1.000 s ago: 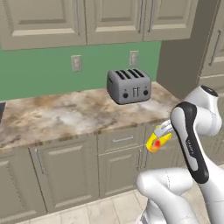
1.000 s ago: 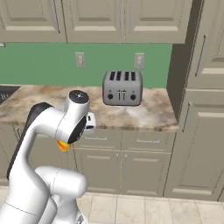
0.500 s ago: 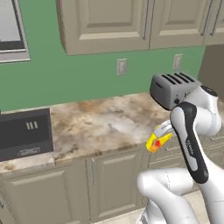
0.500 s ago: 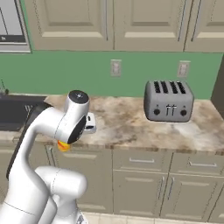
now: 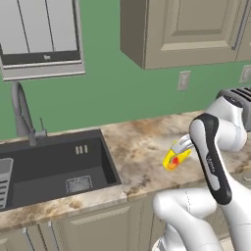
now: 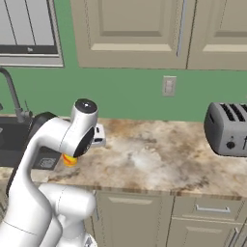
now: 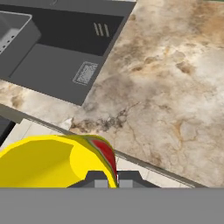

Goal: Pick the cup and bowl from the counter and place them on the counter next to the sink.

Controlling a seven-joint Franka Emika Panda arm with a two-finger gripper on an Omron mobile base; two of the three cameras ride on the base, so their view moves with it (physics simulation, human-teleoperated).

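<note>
My gripper (image 5: pixel 179 149) is shut on the rim of the cup (image 5: pixel 175 159), a small yellow tumbler with a red mark, held tilted above the counter (image 5: pixel 138 148) near its front edge. The cup (image 6: pixel 70 160) peeks out under the arm in the right base view. In the hand view the cup (image 7: pixel 51 161) lies at the bottom left with the gripper (image 7: pixel 107 179) pinching its wall. The sink (image 5: pixel 58 165), a dark basin with a curved grey faucet (image 5: pixel 22 114), lies left of the cup. The bowl is out of view.
A grey toaster (image 6: pixel 226 128) stands on the counter at the far right. A grey rack (image 7: pixel 13 34) sits inside the sink's left end. Bare marbled counter (image 7: pixel 166 87) stretches between sink and toaster. Wall cabinets (image 6: pixel 144 31) hang overhead.
The whole picture has shifted: the base moved left along the counter, bringing the sink into view and sliding the toaster to the right edge. The cup stays in the shut gripper.
</note>
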